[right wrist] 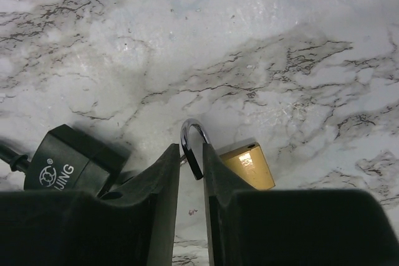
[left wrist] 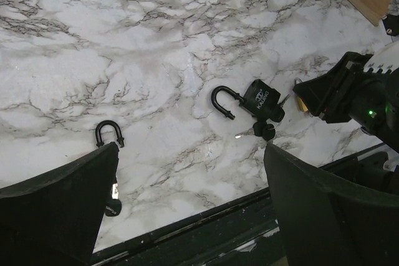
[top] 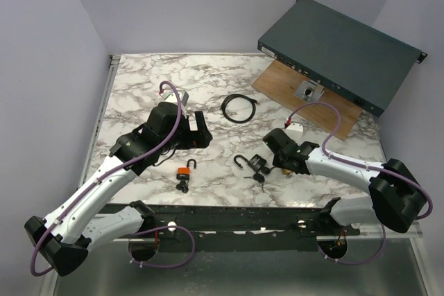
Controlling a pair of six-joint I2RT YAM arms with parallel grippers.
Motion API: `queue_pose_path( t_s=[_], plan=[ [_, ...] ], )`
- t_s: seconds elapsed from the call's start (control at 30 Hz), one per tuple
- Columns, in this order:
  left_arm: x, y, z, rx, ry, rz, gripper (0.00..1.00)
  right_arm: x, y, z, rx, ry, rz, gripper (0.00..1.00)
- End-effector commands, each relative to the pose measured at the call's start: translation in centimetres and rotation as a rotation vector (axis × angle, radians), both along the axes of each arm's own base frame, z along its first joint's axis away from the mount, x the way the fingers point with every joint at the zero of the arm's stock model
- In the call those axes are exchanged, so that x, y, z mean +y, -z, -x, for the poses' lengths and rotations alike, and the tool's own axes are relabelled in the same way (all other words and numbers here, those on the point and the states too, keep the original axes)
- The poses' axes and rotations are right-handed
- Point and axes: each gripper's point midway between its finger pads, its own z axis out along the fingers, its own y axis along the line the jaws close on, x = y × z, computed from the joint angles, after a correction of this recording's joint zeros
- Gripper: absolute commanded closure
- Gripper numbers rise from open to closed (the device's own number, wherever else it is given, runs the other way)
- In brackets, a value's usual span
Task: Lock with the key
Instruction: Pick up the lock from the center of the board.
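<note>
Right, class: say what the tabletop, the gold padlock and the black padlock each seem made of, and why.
The tabletop: marble or marble-look laminate, white with grey veins, glossy. The gold padlock: likely brass, yellow metallic sheen; its shackle silvery, perhaps steel. The black padlock: matte black, perhaps plastic-coated metal.

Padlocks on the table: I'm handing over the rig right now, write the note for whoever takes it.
Left gripper open, empty, near the orange padlock.
Right gripper closing on the open shackle of the brass padlock, which rests on the table.
Black padlock lies between, shackle open, keys at its base.
Done: no lock seen closed.
To do: press a shackle home, turn its key.
</note>
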Motion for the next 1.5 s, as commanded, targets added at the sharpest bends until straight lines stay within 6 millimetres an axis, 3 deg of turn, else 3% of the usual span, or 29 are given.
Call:
queue_pose_path(
  t_s=[0.0,0.47,0.6,0.67,0.83,1.0,1.17,1.33,1.47],
  plan=[
    [-0.4,0.5,0.2,0.023,0.017,0.019,0.01,0.8,-0.8,-0.8,-0.014,-0.022,-0.011,0.78],
    [-0.6,0.8,0.3,0.04,0.026,0.022,0.01,-0.2,-0.3,-0.6,0.027,-0.002,0.071,0.86],
    [-0.8,1.0,0.3,0.043,0.035,0.031,0.01,-0.5,-0.8,-1.0,0.021,0.004,0.1,0.91],
    [-1.0,1.1,0.4,0.044,0.043,0.039,0.02,-0.5,-1.1,-1.1,0.021,-0.001,0.109,0.99],
    [-2.0,1.0,0.6,0.034,0.103,0.069,0.01,0.5,-2.9,-1.5,0.008,-0.052,0.08,0.99],
    [-4.2,-1.3,0.8,-0.053,0.243,0.148,0.02,3.9,-8.2,-2.5,-0.072,-0.215,-0.053,0.99],
    [-6.5,-6.2,1.0,-0.234,0.412,0.25,0.01,8.0,-15.0,-2.4,-0.156,-0.425,-0.228,0.99],
    [-7.6,-11.7,1.9,-0.44,0.598,0.301,0.05,12.4,-22.2,-0.1,-0.201,-0.689,-0.428,0.99],
    [-6.8,-15.6,3.4,-0.585,0.75,0.333,0.11,14.5,-28.0,2.1,-0.24,-0.855,-0.566,0.99]
  ],
)
